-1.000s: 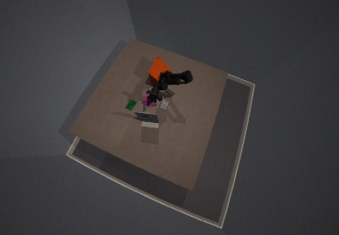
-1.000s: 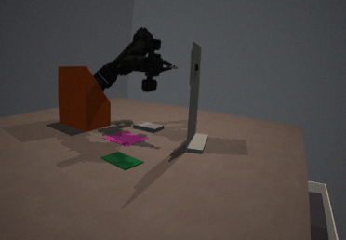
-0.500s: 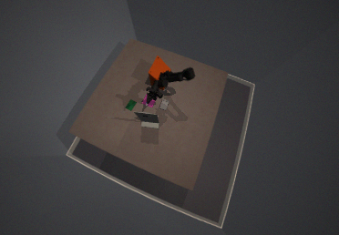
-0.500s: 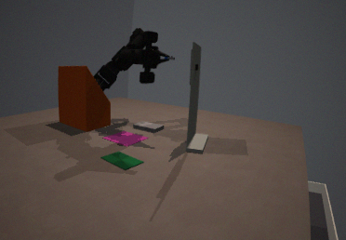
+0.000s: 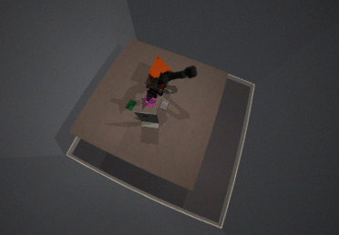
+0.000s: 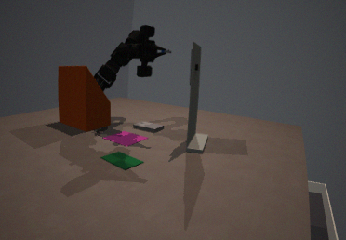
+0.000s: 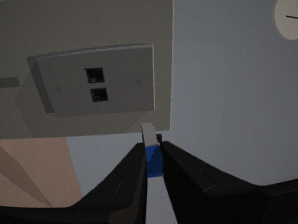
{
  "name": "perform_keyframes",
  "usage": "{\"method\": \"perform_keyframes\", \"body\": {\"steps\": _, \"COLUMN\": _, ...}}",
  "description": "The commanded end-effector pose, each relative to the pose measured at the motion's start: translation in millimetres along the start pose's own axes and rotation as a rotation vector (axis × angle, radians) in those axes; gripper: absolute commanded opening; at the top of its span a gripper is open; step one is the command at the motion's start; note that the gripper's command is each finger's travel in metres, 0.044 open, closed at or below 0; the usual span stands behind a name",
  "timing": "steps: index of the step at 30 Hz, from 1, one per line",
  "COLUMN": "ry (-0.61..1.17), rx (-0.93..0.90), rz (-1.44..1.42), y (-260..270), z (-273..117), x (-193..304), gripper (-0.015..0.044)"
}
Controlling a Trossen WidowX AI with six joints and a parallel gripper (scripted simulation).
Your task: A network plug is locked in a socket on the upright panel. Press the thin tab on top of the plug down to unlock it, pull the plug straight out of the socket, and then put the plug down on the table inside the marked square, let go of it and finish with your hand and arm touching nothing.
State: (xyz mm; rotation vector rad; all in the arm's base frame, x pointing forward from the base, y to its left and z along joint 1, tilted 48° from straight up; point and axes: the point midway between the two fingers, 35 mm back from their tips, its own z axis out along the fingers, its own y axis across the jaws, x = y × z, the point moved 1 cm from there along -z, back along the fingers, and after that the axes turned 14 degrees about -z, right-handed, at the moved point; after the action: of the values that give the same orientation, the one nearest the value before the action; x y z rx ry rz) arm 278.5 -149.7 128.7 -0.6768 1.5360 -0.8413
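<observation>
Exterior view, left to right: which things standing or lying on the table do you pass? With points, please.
Orange block [image 5: 159,66] [image 6: 73,98], green flat patch [image 5: 131,105] [image 6: 122,160], grey-white flat piece [image 5: 164,104] [image 6: 148,126], upright panel [image 5: 147,117] [image 6: 194,91].

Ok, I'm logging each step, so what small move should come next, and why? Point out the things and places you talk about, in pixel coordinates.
Probably carry the plug [image 7: 154,161] back and down toward the table: the gripper [image 6: 170,51] [image 7: 152,149] grips it, clear of the upright panel [image 6: 194,96] [image 7: 161,65], whose two sockets look vacant.
</observation>
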Motion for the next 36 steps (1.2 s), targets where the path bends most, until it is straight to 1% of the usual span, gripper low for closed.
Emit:
{"method": "perform_keyframes", "body": {"steps": 1, "ry": 0.017, "rx": -0.053, "rz": 0.019, "y": 11, "z": 2, "x": 3, "gripper": 0.0000}}
{"method": "perform_keyframes", "body": {"steps": 10, "ry": 0.092, "rx": -0.235, "rz": 0.093, "y": 53, "z": 4, "x": 15, "gripper": 0.0000}}
{"method": "perform_keyframes", "body": {"steps": 18, "ry": 0.155, "rx": -0.404, "rz": 0.150, "y": 92, "z": -2, "x": 22, "gripper": 0.0000}}
{"method": "perform_keyframes", "body": {"steps": 27, "ry": 0.222, "rx": -0.602, "rz": 0.205, "y": 134, "z": -18, "x": 24, "gripper": 0.0000}}
{"method": "perform_keyframes", "body": {"steps": 36, "ry": 0.284, "rx": -0.807, "rz": 0.251, "y": 171, "z": -41, "x": 23, "gripper": 0.0000}}
